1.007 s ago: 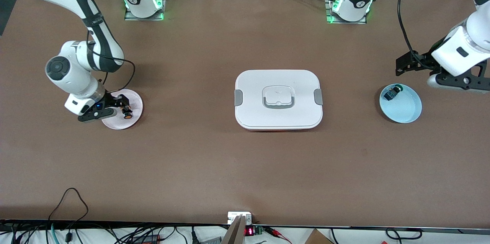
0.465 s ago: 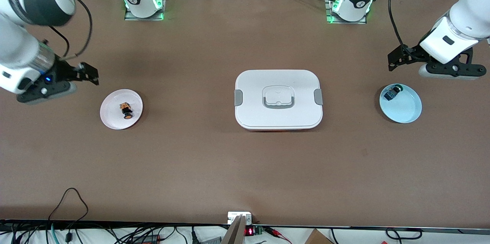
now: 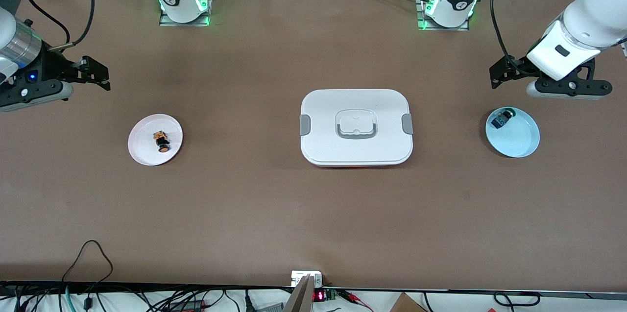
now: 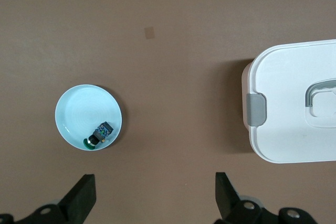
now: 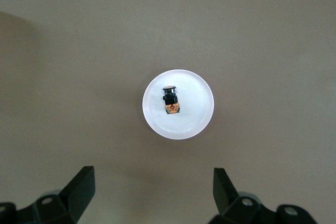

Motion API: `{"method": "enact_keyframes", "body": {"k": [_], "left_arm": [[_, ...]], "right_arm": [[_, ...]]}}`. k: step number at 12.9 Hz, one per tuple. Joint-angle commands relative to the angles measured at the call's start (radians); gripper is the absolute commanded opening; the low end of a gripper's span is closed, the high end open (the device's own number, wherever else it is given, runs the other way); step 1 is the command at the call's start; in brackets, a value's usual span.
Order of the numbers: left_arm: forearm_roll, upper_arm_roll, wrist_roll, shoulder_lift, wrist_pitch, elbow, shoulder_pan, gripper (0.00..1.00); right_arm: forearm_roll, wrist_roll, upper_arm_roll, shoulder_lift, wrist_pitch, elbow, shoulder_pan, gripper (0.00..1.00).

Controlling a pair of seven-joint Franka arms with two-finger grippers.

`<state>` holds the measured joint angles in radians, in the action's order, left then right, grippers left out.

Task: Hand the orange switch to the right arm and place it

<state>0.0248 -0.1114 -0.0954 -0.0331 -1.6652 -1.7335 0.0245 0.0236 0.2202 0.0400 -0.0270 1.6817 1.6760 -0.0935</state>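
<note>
The orange switch (image 3: 161, 141) lies on its side on a small white plate (image 3: 144, 149) toward the right arm's end of the table. In the right wrist view the switch (image 5: 170, 99) lies in the middle of the plate (image 5: 201, 115). My right gripper (image 3: 100, 77) is open and empty, raised over bare table beside the plate; its own view (image 5: 152, 192) shows the fingers wide apart. My left gripper (image 3: 495, 77) is open and empty, raised over bare table beside a light blue plate (image 3: 520, 141), and its own view (image 4: 153, 195) shows the same.
A white lidded box (image 3: 323, 106) with grey latches sits mid-table and shows in the left wrist view (image 4: 286, 135). The blue plate (image 4: 76, 111) holds a black-and-blue switch with a green cap (image 3: 501, 119), also in the left wrist view (image 4: 98, 135). Cables run along the table's near edge.
My right gripper let go of the orange switch on the white plate, rose and drew away toward its end of the table. My left gripper stayed at about the same height.
</note>
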Motion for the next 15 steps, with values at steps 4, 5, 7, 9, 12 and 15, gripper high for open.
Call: {"method": "enact_keyframes", "body": {"k": [4, 5, 7, 9, 12, 15], "left_arm": [[0.021, -0.002, -0.012, -0.004, 0.024, 0.015, 0.003, 1.0], [0.021, -0.002, -0.012, -0.004, 0.024, 0.015, 0.003, 1.0], [0.021, -0.002, -0.01, -0.004, 0.024, 0.015, 0.003, 1.0], [0.021, -0.002, -0.009, -0.004, 0.024, 0.015, 0.003, 1.0], [0.021, -0.002, -0.009, -0.004, 0.024, 0.015, 0.003, 1.0], [0.021, -0.002, -0.009, -0.004, 0.024, 0.015, 0.005, 1.0]], "right_arm": [[0.01, -0.021, -0.011, -0.002, -0.057, -0.064, -0.028, 1.0], [0.007, -0.018, -0.011, -0.002, -0.057, -0.064, -0.028, 1.0], [-0.004, -0.013, -0.006, -0.01, -0.056, -0.064, -0.022, 1.0], [-0.002, -0.012, -0.005, -0.011, -0.053, -0.065, -0.022, 1.0], [-0.004, -0.012, -0.006, -0.011, -0.057, -0.064, -0.023, 1.0], [-0.002, -0.009, -0.005, -0.011, -0.057, -0.064, -0.022, 1.0]]}}
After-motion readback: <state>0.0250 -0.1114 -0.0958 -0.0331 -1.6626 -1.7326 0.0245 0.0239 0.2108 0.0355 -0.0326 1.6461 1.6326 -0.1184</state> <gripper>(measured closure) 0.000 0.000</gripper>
